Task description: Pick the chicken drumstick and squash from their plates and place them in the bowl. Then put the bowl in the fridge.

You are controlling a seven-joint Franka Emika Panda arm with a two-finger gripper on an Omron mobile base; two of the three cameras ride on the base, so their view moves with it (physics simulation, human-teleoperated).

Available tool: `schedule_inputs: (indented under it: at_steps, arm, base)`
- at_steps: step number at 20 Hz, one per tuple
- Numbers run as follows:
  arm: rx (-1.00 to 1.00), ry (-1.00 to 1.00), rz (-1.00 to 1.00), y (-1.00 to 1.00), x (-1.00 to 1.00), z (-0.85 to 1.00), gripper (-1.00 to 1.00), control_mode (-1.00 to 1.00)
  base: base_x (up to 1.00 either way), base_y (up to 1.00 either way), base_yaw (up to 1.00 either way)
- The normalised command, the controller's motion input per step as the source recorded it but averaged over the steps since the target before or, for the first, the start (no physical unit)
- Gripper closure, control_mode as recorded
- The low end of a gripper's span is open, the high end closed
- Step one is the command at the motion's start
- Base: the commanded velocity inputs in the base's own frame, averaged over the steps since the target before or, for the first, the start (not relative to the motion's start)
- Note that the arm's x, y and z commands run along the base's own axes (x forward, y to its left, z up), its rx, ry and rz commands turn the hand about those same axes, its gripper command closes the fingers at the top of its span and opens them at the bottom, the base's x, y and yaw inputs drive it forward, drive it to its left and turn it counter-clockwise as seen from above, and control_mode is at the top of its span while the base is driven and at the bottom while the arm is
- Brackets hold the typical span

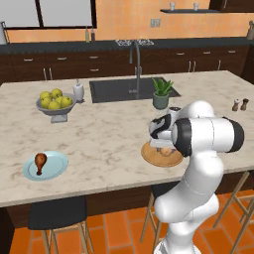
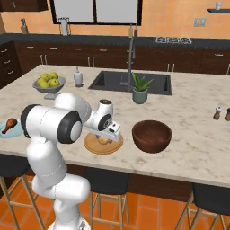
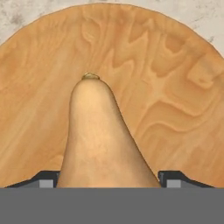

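Hand view: the squash (image 3: 98, 135) close up, lying on the tan-orange wooden plate (image 3: 175, 87), pear-shaped, narrow stem end pointing away, broad belly low in the frame between the 2 dark fingertips (image 3: 43, 179) of the tool. Fingertips spread to either side of the belly, seemingly just clear of the skin or barely at it; contact not resolvable, so reads as open and straddling, not yet clamped. Judged firm and rigid, light for its size, with smooth matte skin and a tapering curve: likely to squirt toward the thin end if pinched on the slope. Best taken across the widest part of the belly, where the sides run closest to parallel, with a centred squeeze. Not fragile; a modest drop into the bowl should do no harm. Outward in the right base view: tool (image 2: 108, 134) low over the same plate (image 2: 92, 146) on the marble surface (image 2: 193, 117), squash (image 2: 103, 140) a small tan lump under it, dark brown bowl (image 2: 152, 135) just beside the plate to the right, empty. Far to the left, chicken drumstick (image 1: 40, 162) on the light-blue plate (image 1: 57, 166), well apart from the bowl. Grey pedestal bowl of fruit (image 1: 55, 105) and potted plant (image 1: 161, 94) further back by the sink (image 1: 119, 89).
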Motion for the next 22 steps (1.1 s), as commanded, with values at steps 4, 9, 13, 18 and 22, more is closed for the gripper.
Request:
schedule_inputs:
  at_steps: [4, 9, 13, 18, 22]
  arm:
    - [0.00, -0.05, 0.00, -0.01, -0.01, 0.20, 1.00, -1.00]
    - [-0.02, -0.22, -0.03, -0.23, -0.09, 0.88, 1.00, -1.00]
    - [-0.04, -0.14, -0.08, -0.06, -0.36, 1.00, 1.00, -1.00]
    - [-0.08, -0.12, -0.12, -0.10, -0.24, 1.00, 1.00, -1.00]
    - [0.00, -0.01, -0.15, -0.79, 0.00, 0.75, 1.00, -1.00]
  base:
    - [0.00, 0.00, 0.00]
    - [0.00, 0.00, 0.00]
    - [0.00, 0.00, 0.00]
    - [0.00, 0.00, 0.00]
    - [0.00, 0.00, 0.00]
